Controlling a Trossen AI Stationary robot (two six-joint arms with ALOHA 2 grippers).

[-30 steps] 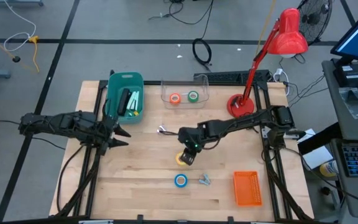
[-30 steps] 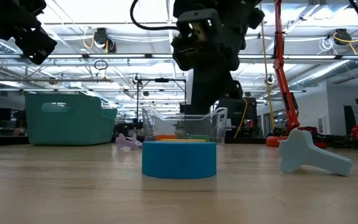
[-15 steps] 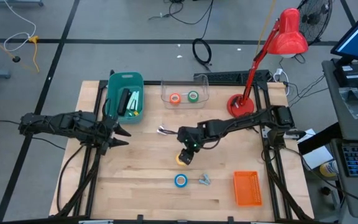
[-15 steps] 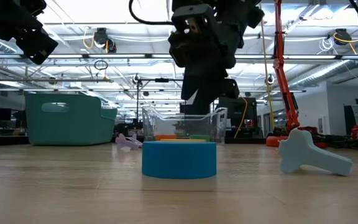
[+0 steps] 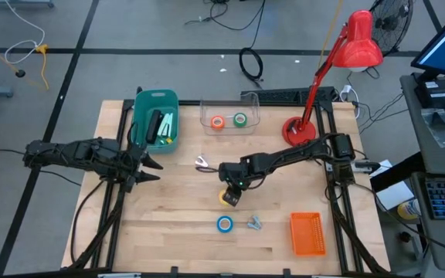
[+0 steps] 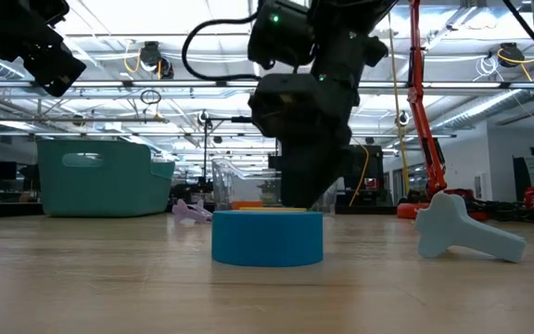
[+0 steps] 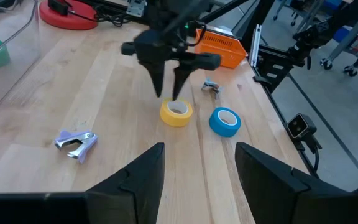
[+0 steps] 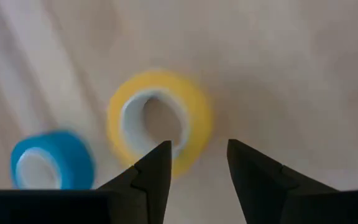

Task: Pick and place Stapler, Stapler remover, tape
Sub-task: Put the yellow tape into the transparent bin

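the right gripper (image 5: 232, 194) has come lower over the yellow tape (image 5: 226, 198), its jaws wider apart.

A wooden table (image 5: 168, 232) carries a teal bin (image 5: 154, 104) at its far left part and a clear plastic container (image 5: 229, 108) just beside it. A red desk lamp (image 5: 338, 69) stands at the far right corner, an orange basket (image 5: 307, 233) lies near the front right, and a small grey clip (image 5: 253, 223) rests well apart from the lamp.
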